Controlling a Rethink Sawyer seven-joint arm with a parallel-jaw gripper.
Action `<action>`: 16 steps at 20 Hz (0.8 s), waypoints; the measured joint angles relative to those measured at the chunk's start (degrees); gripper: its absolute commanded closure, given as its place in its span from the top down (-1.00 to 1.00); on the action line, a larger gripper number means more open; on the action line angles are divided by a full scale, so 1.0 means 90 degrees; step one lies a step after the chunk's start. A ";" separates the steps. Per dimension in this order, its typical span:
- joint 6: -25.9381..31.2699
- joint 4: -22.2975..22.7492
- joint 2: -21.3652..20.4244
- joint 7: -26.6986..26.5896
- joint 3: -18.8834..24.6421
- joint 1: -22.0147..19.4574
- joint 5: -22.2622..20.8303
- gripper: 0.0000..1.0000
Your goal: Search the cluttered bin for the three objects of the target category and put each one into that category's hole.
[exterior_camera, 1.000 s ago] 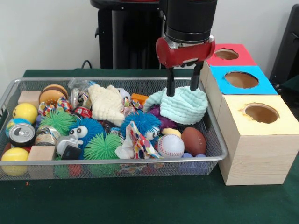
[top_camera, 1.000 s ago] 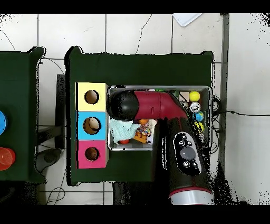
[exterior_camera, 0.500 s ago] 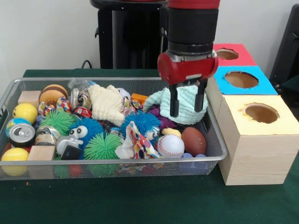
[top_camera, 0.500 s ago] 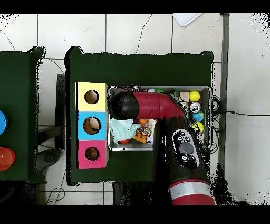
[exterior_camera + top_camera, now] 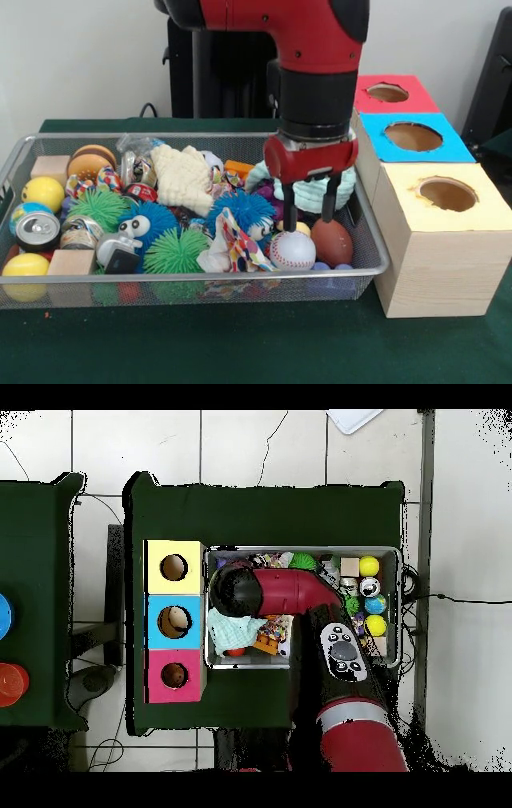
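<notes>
Gripper (image 5: 308, 218) lowered into the right end of the wire bin (image 5: 16, 164), just above the baseball (image 5: 293, 250) and small football (image 5: 332, 242), presumably to seize a ball; fingers parted moderately, holding nothing; a yellowish ball lies between the tips; yellow-topped hole (image 5: 447, 193) just right.

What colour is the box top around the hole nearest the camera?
Pale yellow box top, clearest in the front view.

A wire bin (image 5: 376, 256) is sitting on the tabletop (image 5: 240, 344) left of three holed boxes (image 5: 436, 240), a baseball (image 5: 293, 250) lying beside a football (image 5: 332, 241) inside.
</notes>
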 measured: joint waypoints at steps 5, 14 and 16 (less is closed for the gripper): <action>-0.0003 -0.0001 0.0285 0.0000 -0.0174 0.0089 -0.0072 1.00; -0.0003 0.0017 0.0261 0.0000 -0.0491 0.0306 -0.0077 1.00; -0.0003 0.0030 0.0263 0.0000 -0.0495 0.0310 -0.0076 1.00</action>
